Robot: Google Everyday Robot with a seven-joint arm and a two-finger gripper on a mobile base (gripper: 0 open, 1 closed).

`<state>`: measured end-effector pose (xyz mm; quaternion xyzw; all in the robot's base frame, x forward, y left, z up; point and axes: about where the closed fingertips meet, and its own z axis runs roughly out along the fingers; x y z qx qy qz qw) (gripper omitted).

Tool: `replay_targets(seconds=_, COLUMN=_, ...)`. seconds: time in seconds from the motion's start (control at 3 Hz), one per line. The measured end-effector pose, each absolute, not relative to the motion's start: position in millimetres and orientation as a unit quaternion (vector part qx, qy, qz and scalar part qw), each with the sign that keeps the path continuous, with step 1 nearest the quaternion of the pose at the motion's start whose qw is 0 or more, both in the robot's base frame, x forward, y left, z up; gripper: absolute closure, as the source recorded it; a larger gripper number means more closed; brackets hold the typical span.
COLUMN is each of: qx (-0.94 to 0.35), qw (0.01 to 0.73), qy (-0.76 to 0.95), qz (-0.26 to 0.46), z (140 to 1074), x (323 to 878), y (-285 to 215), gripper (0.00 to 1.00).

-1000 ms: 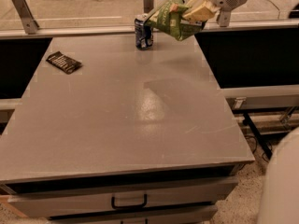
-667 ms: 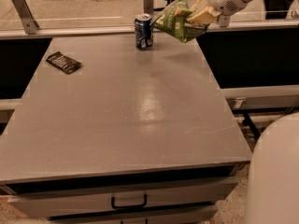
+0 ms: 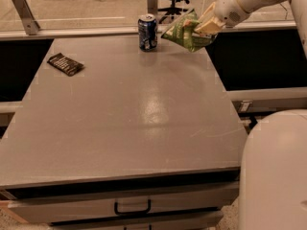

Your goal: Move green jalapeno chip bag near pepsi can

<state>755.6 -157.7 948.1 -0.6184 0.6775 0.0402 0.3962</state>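
Note:
The green jalapeno chip bag (image 3: 184, 32) hangs tilted in the air over the table's far right corner, just right of the pepsi can (image 3: 147, 32). The can stands upright near the table's far edge. My gripper (image 3: 205, 24) is opening at the bag's right end, with the white arm reaching in from the upper right. A small gap shows between the bag's left tip and the can.
A small dark brown flat wrapper (image 3: 65, 63) lies at the far left of the grey table (image 3: 134, 123). A drawer handle (image 3: 132, 208) is below the front edge. A white robot body part (image 3: 273, 171) fills the lower right. A glass rail runs behind the table.
The view has not shifted: the table and can sit where they were. The bag is being released just right of the can, and the white body part at the lower right has grown.

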Motion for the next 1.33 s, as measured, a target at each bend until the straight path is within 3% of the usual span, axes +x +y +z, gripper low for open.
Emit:
replay_targets(seconds=0.67, qx=-0.616, qw=0.388, qy=0.684, qz=0.052, z=924, x=766, y=-146, gripper=0.12)
replay_targets(seconds=1.0, qx=-0.619, qw=0.392, qy=0.677, qz=0.067, z=928, x=759, y=-133, gripper=0.0)
replay_targets(seconds=1.33, qx=-0.625, qw=0.404, qy=0.667, qz=0.048, z=962, x=729, y=-141, gripper=0.0)
